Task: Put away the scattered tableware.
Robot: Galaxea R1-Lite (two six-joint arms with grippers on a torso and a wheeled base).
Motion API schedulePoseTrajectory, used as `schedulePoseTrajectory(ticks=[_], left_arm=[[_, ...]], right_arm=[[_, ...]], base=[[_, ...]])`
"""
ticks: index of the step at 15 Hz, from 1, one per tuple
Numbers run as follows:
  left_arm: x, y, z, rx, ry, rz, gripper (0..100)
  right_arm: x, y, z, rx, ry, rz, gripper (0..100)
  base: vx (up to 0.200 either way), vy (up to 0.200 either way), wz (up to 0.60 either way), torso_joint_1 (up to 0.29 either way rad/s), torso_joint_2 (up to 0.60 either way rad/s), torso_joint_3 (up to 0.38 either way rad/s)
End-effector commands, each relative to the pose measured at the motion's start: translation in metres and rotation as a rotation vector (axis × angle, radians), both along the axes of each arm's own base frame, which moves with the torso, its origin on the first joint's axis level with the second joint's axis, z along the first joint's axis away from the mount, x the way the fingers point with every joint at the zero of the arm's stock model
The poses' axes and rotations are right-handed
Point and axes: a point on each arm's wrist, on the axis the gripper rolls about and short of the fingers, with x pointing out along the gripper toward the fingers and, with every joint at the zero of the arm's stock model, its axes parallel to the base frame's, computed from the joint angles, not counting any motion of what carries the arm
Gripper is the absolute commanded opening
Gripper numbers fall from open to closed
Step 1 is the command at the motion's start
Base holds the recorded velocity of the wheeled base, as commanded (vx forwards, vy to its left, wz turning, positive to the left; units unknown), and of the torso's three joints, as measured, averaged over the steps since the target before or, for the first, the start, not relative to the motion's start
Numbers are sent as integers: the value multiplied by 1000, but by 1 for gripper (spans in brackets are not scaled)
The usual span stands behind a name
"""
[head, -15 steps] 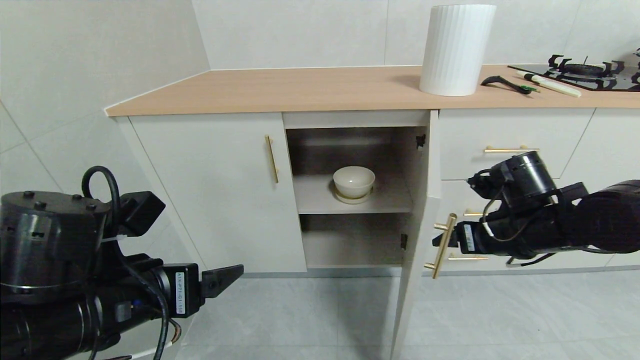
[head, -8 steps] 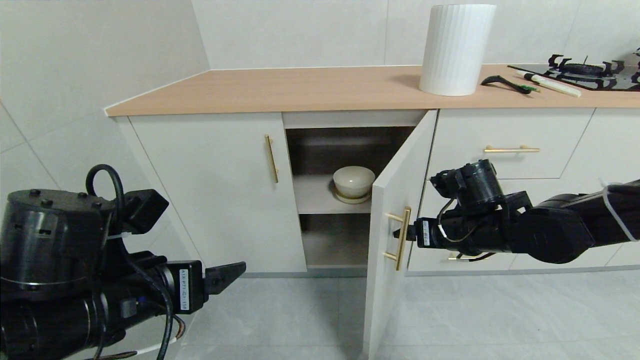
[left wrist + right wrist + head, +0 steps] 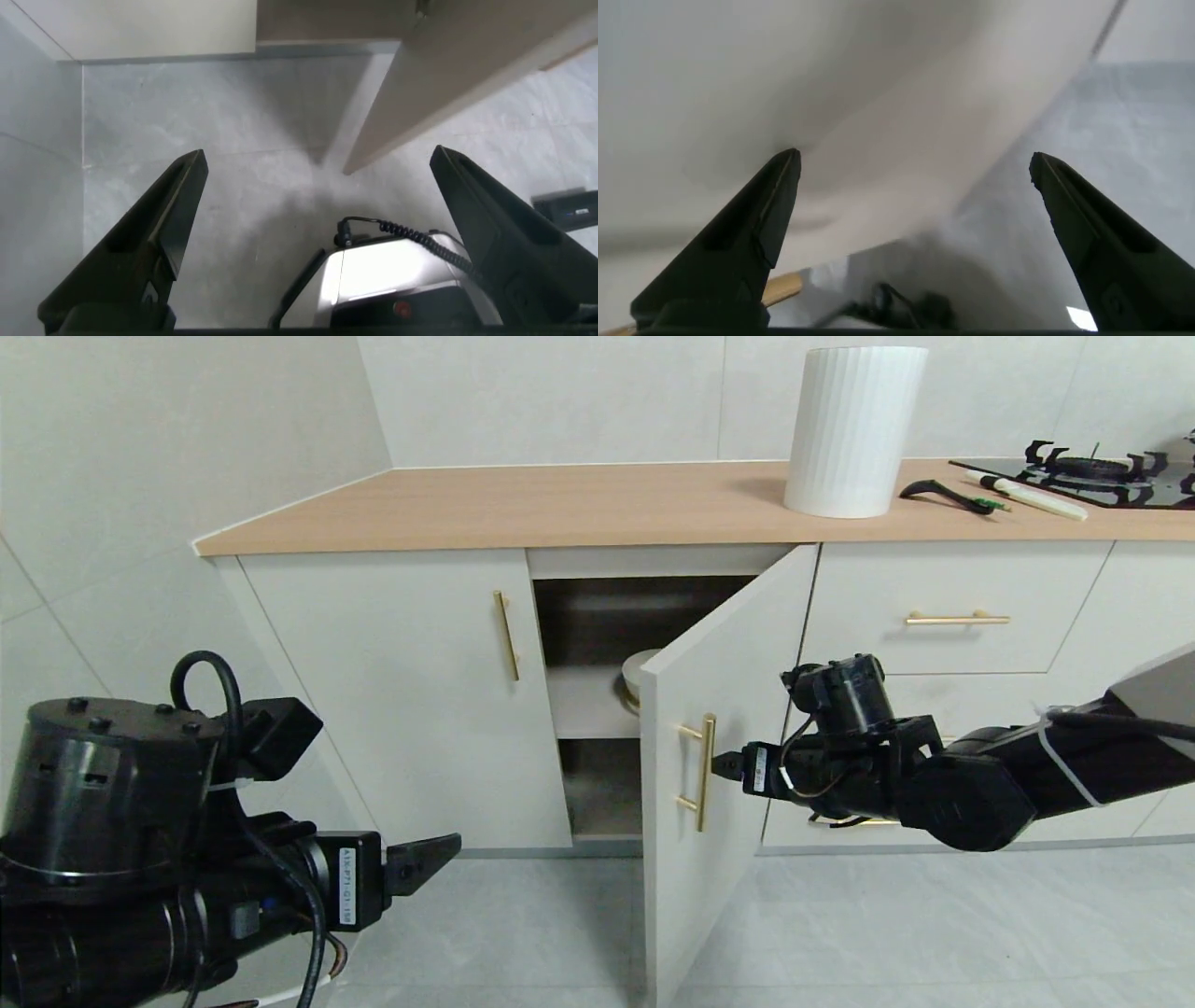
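One risk: our wide-open right gripper (image 3: 724,767), just beside the brass bar handle (image 3: 704,775) of the white cabinet door (image 3: 709,672), slips off, leaving it ajar.

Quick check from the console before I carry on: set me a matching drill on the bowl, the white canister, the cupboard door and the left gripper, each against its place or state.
Things:
1. bowl
2. white canister
3. cupboard door
4. left gripper

Places or states:
A. standing on the countertop
B. half open
C. on the shelf inside the cupboard, partly hidden by the door
D. open, low over the floor

Pairs: 1-C, 2-A, 3-B, 4-D.
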Motion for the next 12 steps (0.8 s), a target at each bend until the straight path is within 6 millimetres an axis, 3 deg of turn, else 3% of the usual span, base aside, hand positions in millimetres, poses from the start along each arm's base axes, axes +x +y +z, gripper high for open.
schedulePoseTrajectory(ticks=[1, 6, 12], left_arm=[[1, 0, 0, -1, -1, 1, 100], [1, 0, 0, -1, -1, 1, 100], [0, 0, 1, -5, -7, 3, 100]], right_arm=[[5, 10, -15, 6, -7, -28, 100], [24, 22, -20, 51, -69, -145, 100], [52, 31, -20, 142, -121, -321, 100]], base=[[200, 0, 0, -7, 7, 7], [200, 0, 0, 2, 5, 2], [0, 0, 0, 0, 0, 0]])
